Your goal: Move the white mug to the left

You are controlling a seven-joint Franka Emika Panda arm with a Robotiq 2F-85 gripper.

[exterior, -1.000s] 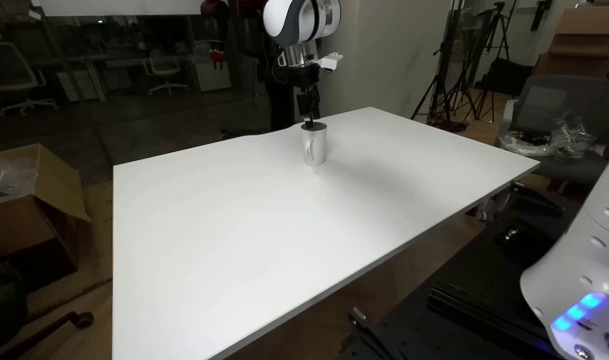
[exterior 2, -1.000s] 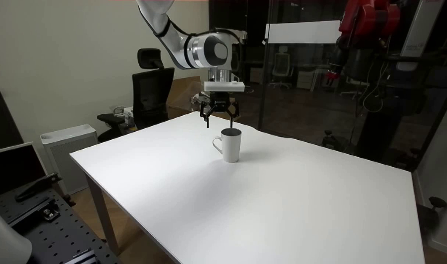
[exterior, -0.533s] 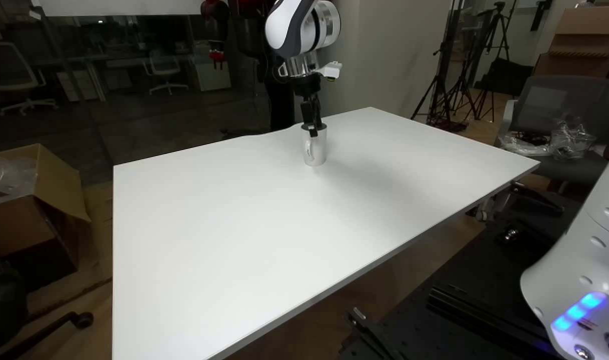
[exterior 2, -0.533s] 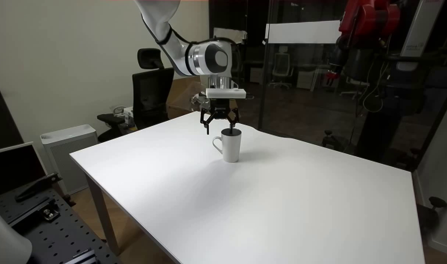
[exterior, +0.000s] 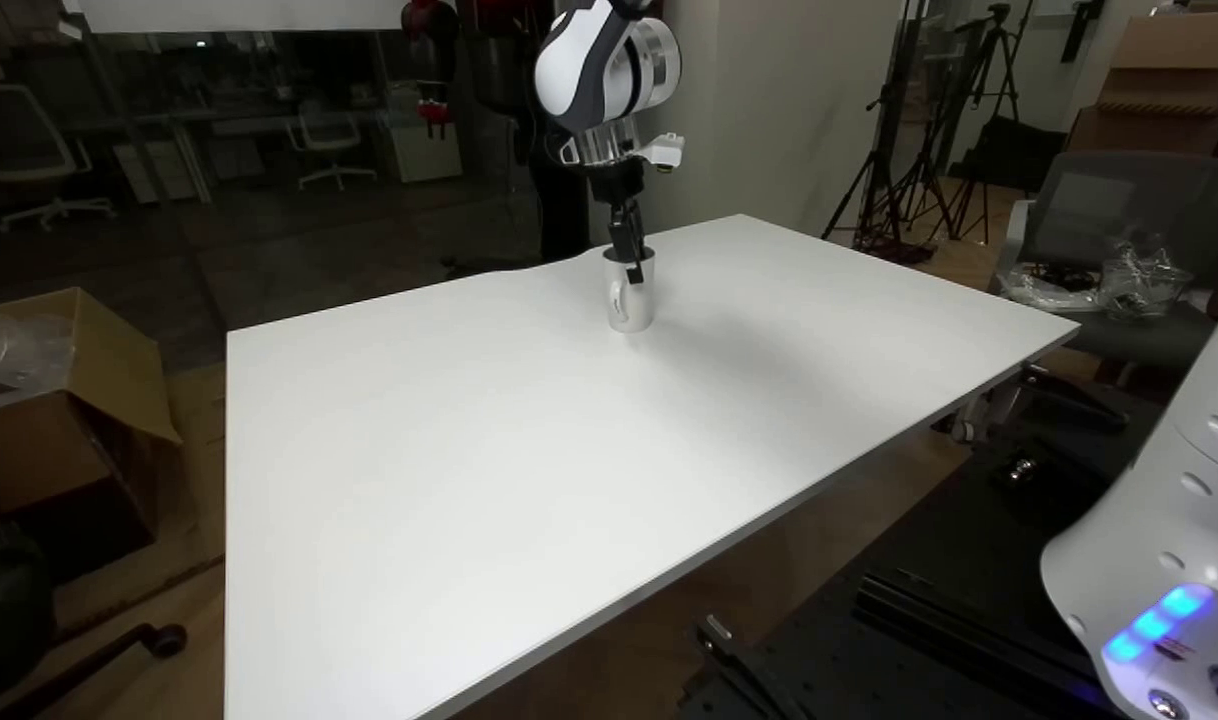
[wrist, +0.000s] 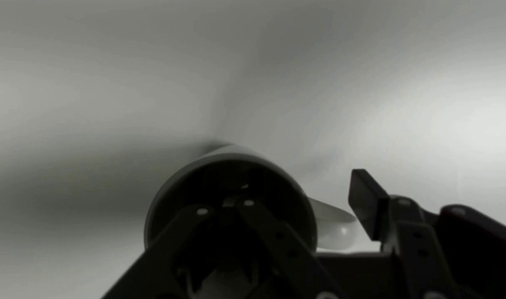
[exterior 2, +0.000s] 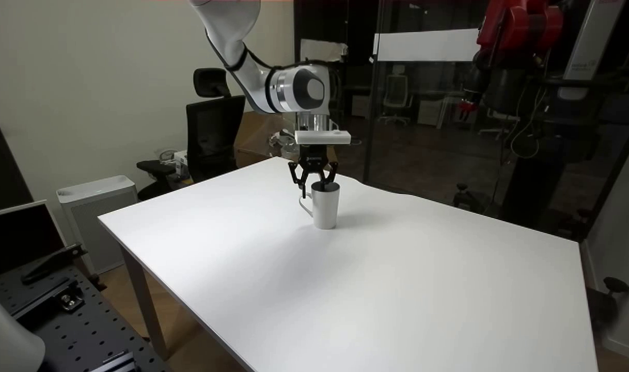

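straddling the rim of one upright white mug (exterior 2: 326, 211) | one gripper (exterior 2: 313, 191), two fingers (wrist: 367, 204) spread, one inside | one white bench (exterior 2: 423, 289) | one headrested office chair (exterior 2: 214, 134) beyond

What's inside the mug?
One of the fingers reaches into the mug; the other hangs outside, on the handle side. Deeper in, it's dark and partly covered, so I can't tell whether anything lies at the bottom.
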